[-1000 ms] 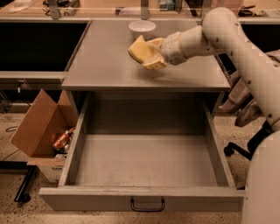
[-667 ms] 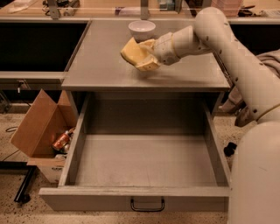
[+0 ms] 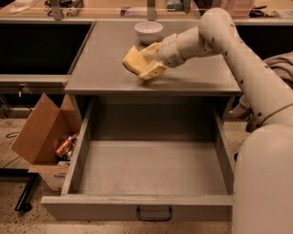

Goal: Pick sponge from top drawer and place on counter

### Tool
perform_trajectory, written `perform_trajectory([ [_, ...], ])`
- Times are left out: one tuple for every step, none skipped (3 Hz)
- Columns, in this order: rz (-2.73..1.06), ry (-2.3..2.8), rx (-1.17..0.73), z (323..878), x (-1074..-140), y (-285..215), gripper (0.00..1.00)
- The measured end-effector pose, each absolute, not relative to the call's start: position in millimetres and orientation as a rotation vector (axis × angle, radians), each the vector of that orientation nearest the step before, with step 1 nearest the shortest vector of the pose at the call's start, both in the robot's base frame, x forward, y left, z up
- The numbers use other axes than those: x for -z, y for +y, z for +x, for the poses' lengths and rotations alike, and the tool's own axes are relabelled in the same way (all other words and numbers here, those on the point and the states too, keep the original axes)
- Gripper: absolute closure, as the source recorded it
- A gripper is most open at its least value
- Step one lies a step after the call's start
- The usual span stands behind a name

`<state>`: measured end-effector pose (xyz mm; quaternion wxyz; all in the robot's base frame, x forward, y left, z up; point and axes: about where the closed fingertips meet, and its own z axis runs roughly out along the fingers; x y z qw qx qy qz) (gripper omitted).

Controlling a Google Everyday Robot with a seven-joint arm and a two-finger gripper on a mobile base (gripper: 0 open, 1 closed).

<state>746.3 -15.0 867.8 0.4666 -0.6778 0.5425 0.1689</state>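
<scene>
The pale yellow sponge is being let go by my gripper just above the grey counter, near its middle. The gripper's cream fingers are opening around the sponge, one above and one below it. My arm reaches in from the right. The top drawer is pulled fully open below the counter, and its inside is bare. Its dark handle is at the centre of the front panel.
A white bowl stands at the counter's back edge, just behind the gripper. An open cardboard box with a can in it sits on the floor to the left of the drawer. A wooden tabletop runs along the back.
My gripper has carried the sponge leftward across the counter and slightly lower, toward the counter's middle. The drawer has not moved.
</scene>
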Motion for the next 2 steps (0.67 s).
perform_trajectory([
  [-1.659, 1.328, -0.418, 748.2, -868.3, -14.5, 0.04],
  [-1.643, 1.327, -0.402, 750.1, -873.4, -19.2, 0.00],
])
